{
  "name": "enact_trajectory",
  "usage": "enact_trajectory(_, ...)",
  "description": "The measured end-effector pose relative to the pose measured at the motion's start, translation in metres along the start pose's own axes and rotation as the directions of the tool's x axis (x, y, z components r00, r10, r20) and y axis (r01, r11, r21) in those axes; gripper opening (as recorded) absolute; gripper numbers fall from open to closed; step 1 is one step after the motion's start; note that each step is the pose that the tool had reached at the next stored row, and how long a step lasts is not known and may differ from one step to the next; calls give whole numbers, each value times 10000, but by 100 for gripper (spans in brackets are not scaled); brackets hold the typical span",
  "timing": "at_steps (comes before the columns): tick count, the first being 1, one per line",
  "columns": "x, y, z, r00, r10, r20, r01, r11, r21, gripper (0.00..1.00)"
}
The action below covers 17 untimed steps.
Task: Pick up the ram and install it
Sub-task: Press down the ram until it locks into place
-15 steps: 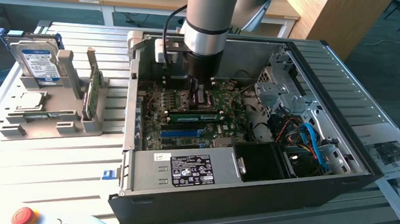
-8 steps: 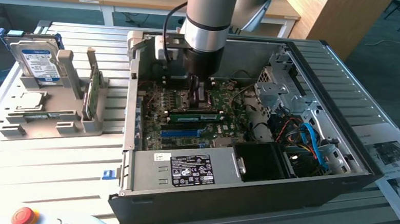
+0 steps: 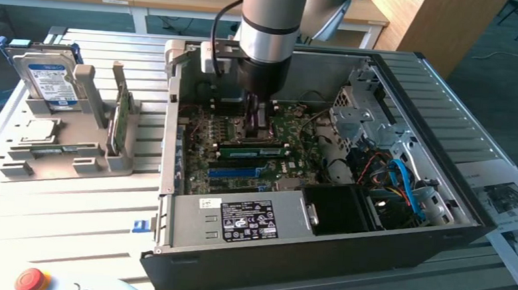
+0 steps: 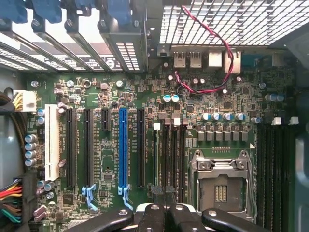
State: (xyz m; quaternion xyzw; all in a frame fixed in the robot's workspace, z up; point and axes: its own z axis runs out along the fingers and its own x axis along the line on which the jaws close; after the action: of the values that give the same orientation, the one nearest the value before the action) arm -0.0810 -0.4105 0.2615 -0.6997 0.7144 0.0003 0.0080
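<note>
The ram [image 3: 254, 149], a narrow green stick, stands on edge along a memory slot on the motherboard [image 3: 280, 166] inside the open computer case [image 3: 325, 248]. My gripper [image 3: 258, 126] points straight down right over the stick's middle, at or just above its top edge. Whether it touches, I cannot tell. In the wrist view the two black fingertips [image 4: 150, 215] are pressed together, so the gripper [image 4: 166, 212] is shut with nothing green between them. Ahead of them run the black memory slots [image 4: 173, 154], beside the CPU socket [image 4: 219, 186].
A grey holder [image 3: 63, 158] at the exterior view's left carries a hard drive [image 3: 51, 79] and an upright green card [image 3: 120, 121]. Inside the case are the power supply [image 3: 237, 220], blue cables [image 3: 407, 189] and a drive cage [image 3: 367, 117]. A red button [image 3: 32, 279] sits at the front.
</note>
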Motion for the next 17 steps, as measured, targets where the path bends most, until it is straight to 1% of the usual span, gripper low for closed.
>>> enact_trajectory(17,-2,-2,-200,10000,1,0,-1,10000,-11,10)
